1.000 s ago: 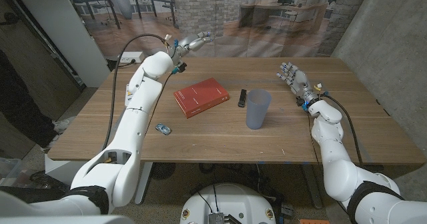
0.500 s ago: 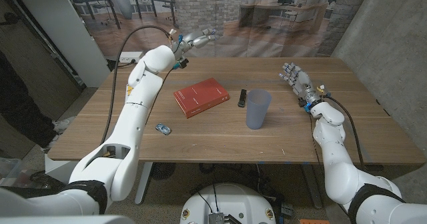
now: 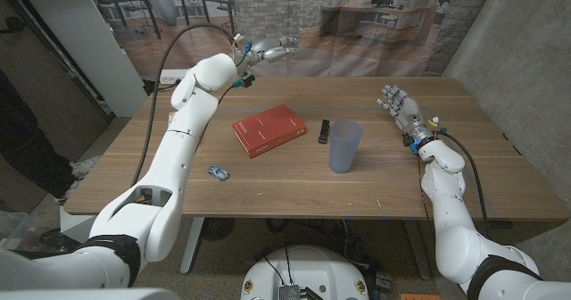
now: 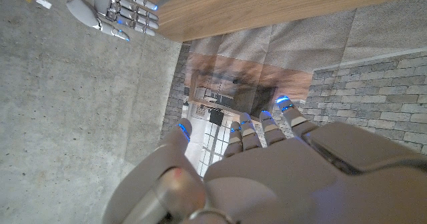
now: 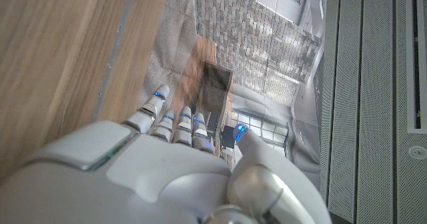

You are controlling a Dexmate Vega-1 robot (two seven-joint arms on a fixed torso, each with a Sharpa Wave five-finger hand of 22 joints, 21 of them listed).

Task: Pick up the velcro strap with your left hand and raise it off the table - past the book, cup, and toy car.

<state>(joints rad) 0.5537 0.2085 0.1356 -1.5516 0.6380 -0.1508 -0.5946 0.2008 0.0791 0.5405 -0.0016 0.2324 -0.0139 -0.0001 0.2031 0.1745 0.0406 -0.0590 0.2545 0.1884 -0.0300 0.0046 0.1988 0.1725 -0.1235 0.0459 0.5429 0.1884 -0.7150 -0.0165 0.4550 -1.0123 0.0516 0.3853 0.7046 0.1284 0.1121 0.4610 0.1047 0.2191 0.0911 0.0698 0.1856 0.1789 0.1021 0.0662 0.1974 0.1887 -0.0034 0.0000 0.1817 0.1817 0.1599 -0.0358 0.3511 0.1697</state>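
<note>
Black flat velcro strap (image 3: 325,131) lies on the wooden bench (image 3: 268,179), between red hardcover book (image 3: 268,129) & blue plastic cup (image 3: 344,145). Left hand (image 3: 272,48) high, far off, fingers apart, empty. Right hand (image 3: 401,108) fingers apart, empty. Small toy car (image 3: 217,170) near front.
L wrist view: left hand fingers (image 4: 248,133) spread, holding nothing.
R wrist view: right hand fingers (image 5: 179,124) spread too.
Step looks like the reach; next the left hand must come down to the strap.

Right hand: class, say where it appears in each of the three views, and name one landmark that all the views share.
Head view: the right hand is at the wooden table's right side, fingers apart.
Left wrist view: small and distant, beside the table's edge.
Right wrist view: large and close, seen from behind.
Shared landmark: the wooden table.
</note>
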